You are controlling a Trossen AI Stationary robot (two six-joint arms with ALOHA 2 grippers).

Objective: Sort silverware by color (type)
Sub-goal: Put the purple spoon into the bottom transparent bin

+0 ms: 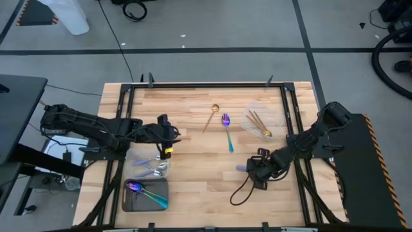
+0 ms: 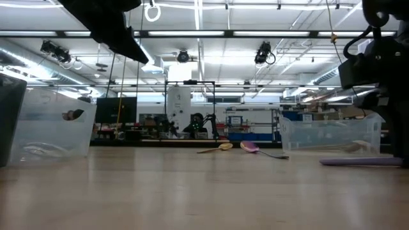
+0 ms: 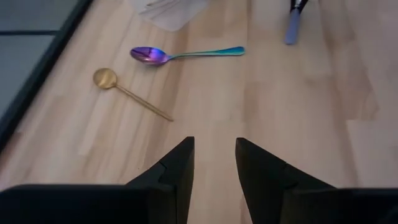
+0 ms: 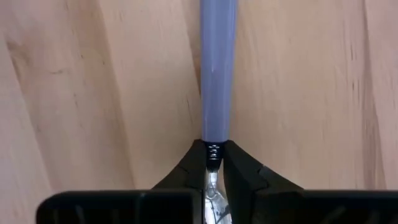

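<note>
Right gripper (image 4: 213, 163) pinches a slim lavender-handled utensil (image 4: 217, 68) lying flat on the pale wooden table (image 1: 193, 187), right of centre; the grasp looks made, so a lift and carry toward the left-side tray of silver pieces (image 1: 152, 167) seems next. Left gripper (image 3: 214, 163) hovers parted at the table's left.

Right claw (image 4: 213, 163) low at table, fingers pinched together; left claw (image 3: 214, 163) parted, hovering.
</note>
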